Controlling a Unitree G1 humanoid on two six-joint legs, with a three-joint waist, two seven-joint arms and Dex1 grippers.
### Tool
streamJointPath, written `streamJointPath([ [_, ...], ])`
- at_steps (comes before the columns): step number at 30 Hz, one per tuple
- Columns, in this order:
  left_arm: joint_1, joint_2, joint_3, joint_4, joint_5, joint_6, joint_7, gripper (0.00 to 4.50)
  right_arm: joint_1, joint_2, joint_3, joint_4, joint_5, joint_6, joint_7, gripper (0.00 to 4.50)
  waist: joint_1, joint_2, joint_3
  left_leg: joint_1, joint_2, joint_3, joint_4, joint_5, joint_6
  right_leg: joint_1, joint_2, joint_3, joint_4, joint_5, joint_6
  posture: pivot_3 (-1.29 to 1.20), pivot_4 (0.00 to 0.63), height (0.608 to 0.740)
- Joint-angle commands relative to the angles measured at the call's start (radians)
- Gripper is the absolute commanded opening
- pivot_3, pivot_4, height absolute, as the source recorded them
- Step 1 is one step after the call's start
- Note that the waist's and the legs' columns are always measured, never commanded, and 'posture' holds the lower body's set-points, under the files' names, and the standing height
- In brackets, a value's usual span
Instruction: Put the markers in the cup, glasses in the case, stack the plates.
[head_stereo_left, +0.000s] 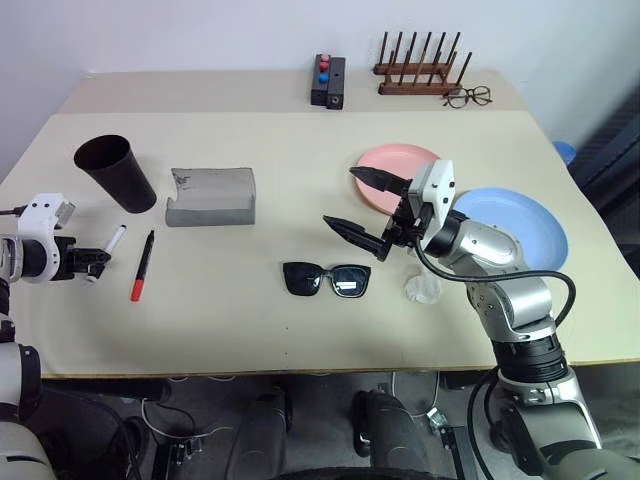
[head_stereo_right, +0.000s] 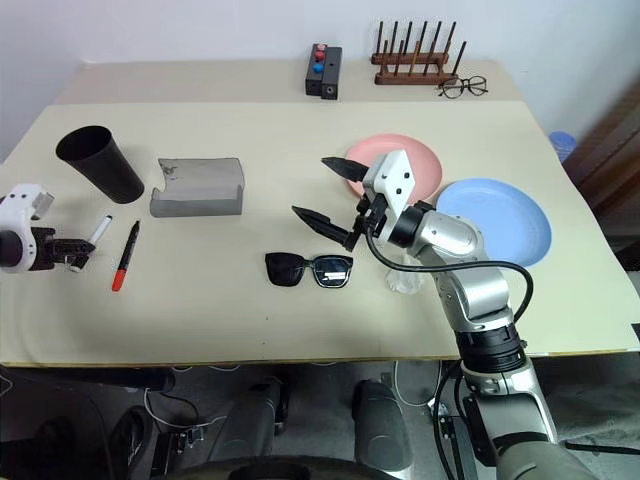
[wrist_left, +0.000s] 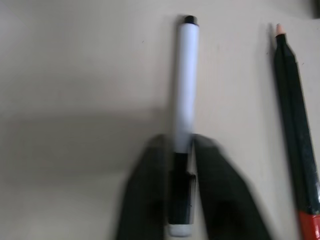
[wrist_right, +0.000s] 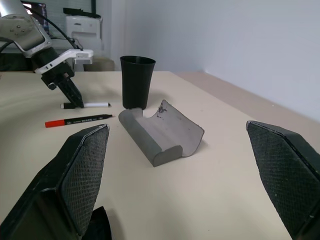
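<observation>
White-barrelled marker (wrist_left: 184, 100) is clamped at its black cap end by the left gripper (wrist_left: 182, 200); fingertips are blurred. Red-and-black marker (head_stereo_left: 142, 265) lies just beside, cut off in the wrist view. Right gripper (head_stereo_left: 362, 205) is held spread above the table (head_stereo_left: 250, 320).

The cup (head_stereo_left: 114, 171) stands at upper left, the case (head_stereo_left: 210, 196) to its right. 2 markers (head_stereo_left: 142, 265) lie below the cup; glasses (head_stereo_left: 326, 278) at centre, plates (head_stereo_left: 520, 225) at right.

Beige table (head_stereo_left: 300, 330), white wall (head_stereo_left: 200, 30).
</observation>
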Motion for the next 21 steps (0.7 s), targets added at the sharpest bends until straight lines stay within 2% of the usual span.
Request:
streamJointPath([
  [1,0.042,0.048,-0.032,-0.065,0.018,0.105,-0.06,0.06,-0.023,-0.006,-0.021,-0.024,-0.001,-0.021,-0.001,4.5,-0.001,0.0,0.0,0.0,0.0,0.0,0.0,0.0,0.0,0.0,0.0,0.0,0.0,0.0,0.0,0.0,0.15,0.74],
  [5,0.136,0.129,-0.029,-0.208,-0.005,0.21,-0.12,0.06,-0.029,0.0,-0.017,-0.013,-0.008,-0.028,0.0,4.5,-0.009,0.0,0.0,0.0,0.0,0.001,-0.001,0.0,0.0,-0.001,0.0,0.002,0.0,0.0,0.0,0.0,0.15,0.74],
  [12,0.379,0.293,0.071,-0.502,-0.106,0.357,-0.184,0.06,-0.029,0.012,-0.008,0.004,-0.016,-0.048,0.003,4.5,-0.021,0.0,0.0,0.0,0.001,0.002,-0.004,0.0,-0.001,-0.004,0.0,0.004,0.001,0.0,-0.001,0.0,0.15,0.74],
  [17,0.499,0.265,0.178,-0.619,-0.154,0.424,-0.103,0.06,-0.039,0.019,-0.003,0.019,-0.018,-0.057,0.011,4.5,-0.019,0.001,0.0,0.0,0.001,0.003,-0.004,0.001,-0.001,-0.005,0.0,0.005,0.001,-0.001,-0.001,0.0,0.15,0.74],
  [18,0.517,0.259,0.193,-0.639,-0.163,0.437,-0.091,0.81,-0.041,0.019,-0.003,0.021,-0.019,-0.058,0.013,4.5,-0.019,0.0,0.0,0.0,0.001,0.003,-0.004,0.001,-0.001,-0.005,0.0,0.005,0.001,-0.001,-0.001,0.0,0.15,0.74],
  [19,0.53,0.254,0.206,-0.655,-0.171,0.448,-0.081,1.03,-0.042,0.02,-0.002,0.023,-0.02,-0.059,0.014,4.5,-0.021,0.0,0.0,0.0,0.001,0.003,-0.004,0.001,-0.001,-0.005,0.0,0.005,0.001,0.0,-0.001,0.0,0.15,0.74],
  [21,0.548,0.244,0.227,-0.677,-0.186,0.463,-0.06,2.02,-0.044,0.02,-0.002,0.025,-0.019,-0.059,0.017,4.5,-0.021,0.0,0.0,0.0,0.001,0.004,-0.005,0.001,-0.001,-0.006,0.001,0.007,0.001,0.0,-0.002,0.0,0.15,0.74],
])
